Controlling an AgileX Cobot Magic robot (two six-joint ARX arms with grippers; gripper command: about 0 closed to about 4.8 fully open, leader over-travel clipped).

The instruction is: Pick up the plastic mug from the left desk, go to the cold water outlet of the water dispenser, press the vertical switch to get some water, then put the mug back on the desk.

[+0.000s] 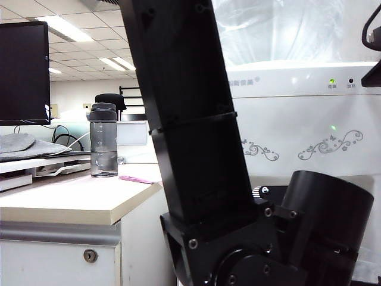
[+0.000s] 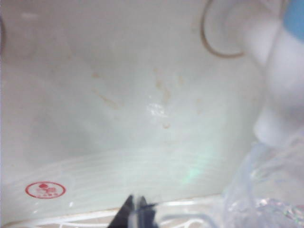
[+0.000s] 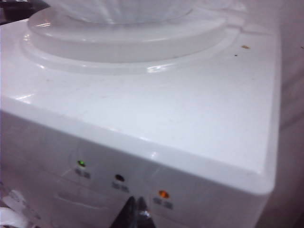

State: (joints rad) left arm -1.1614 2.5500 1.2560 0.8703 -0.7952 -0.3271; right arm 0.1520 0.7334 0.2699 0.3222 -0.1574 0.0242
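White water dispenser (image 1: 309, 131) w/ grey scrolls; smoky-grey bottle (image 1: 103, 143), beige desk (image 1: 65, 199).

Little legible writing; most marks are too small or blurred to read.
The water dispenser (image 1: 309, 128) carries small pale characters along its upper front and tiny labels under its indicator lights (image 3: 119, 179), none readable. A round red stamp (image 2: 45, 190) sits on the dispenser's recess wall (image 2: 118, 95), its print blurred. The grey bottle (image 1: 103, 142) shows faint graduation marks, illegible.
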